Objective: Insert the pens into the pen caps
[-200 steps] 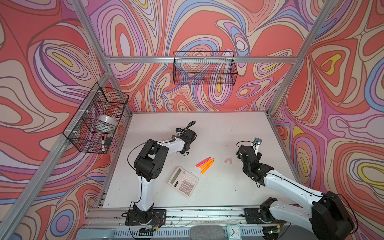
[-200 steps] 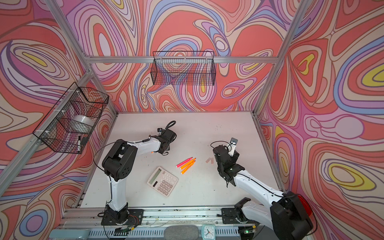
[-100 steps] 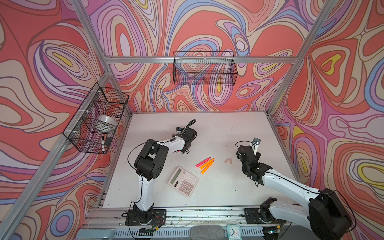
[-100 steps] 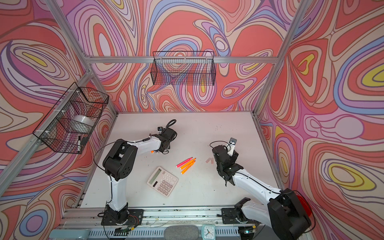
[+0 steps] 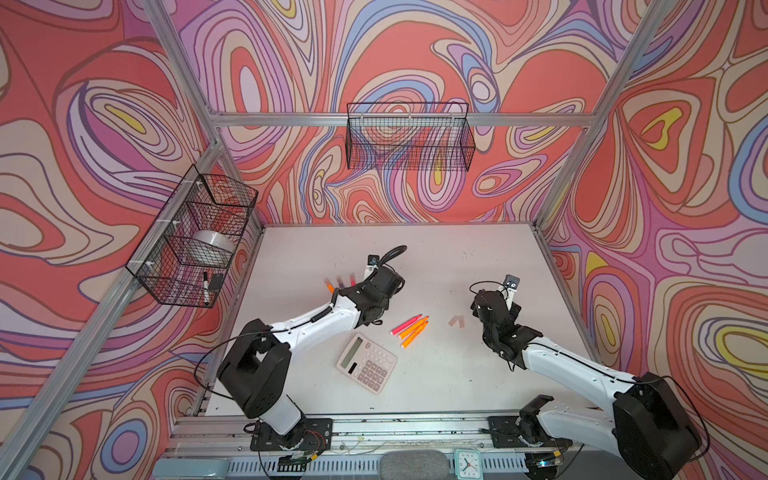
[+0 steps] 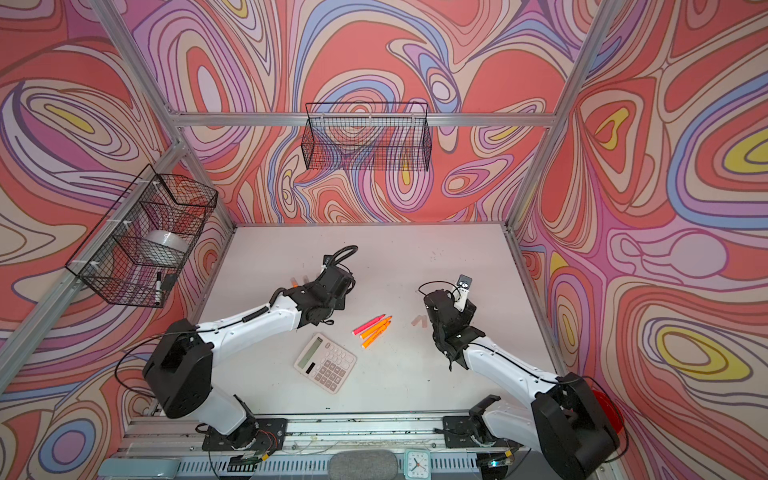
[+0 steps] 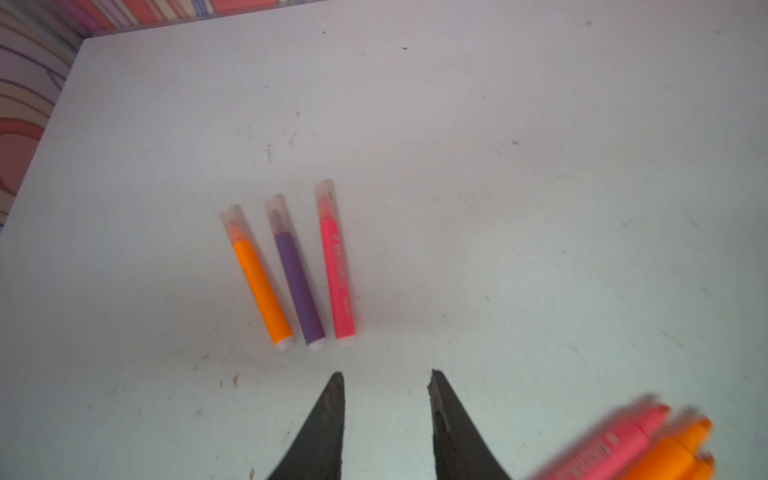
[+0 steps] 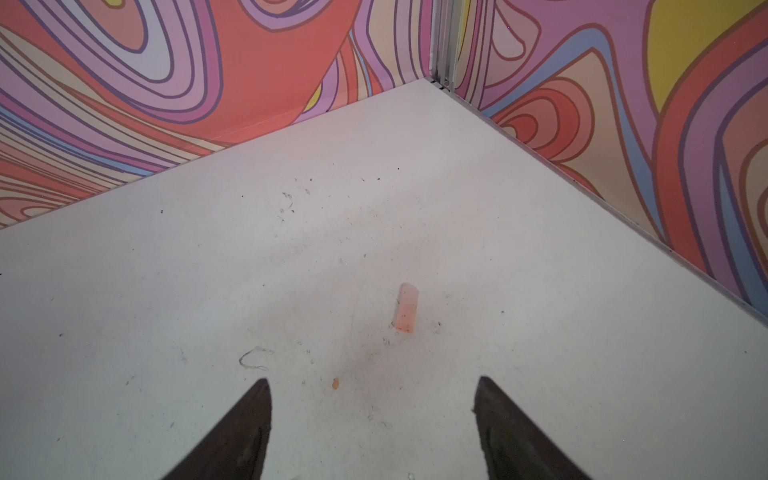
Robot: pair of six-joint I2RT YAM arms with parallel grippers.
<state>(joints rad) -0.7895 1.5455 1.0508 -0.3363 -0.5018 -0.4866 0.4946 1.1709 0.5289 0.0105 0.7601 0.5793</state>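
Your left gripper (image 7: 386, 373) has backed off, jaws apart and empty, from three capped marker pens (image 7: 297, 282), orange, purple and pink, lying side by side on the table. Your right gripper (image 8: 372, 379), spread wide, faces a pale translucent pen cap (image 8: 407, 307).

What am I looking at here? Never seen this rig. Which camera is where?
Two white-and-black robot arms stand at a table, each ending in a two-finger gripper. The two wide pictures come from one overhead stereo camera. The two close-ups come from cameras on the wrists, aimed at the table ahead. On the table are three capped pens (orange, purple, pink) in front of the left gripper, three uncapped pens mid-table, three loose caps near the right gripper, and a calculator. Both grippers are open and hold nothing.
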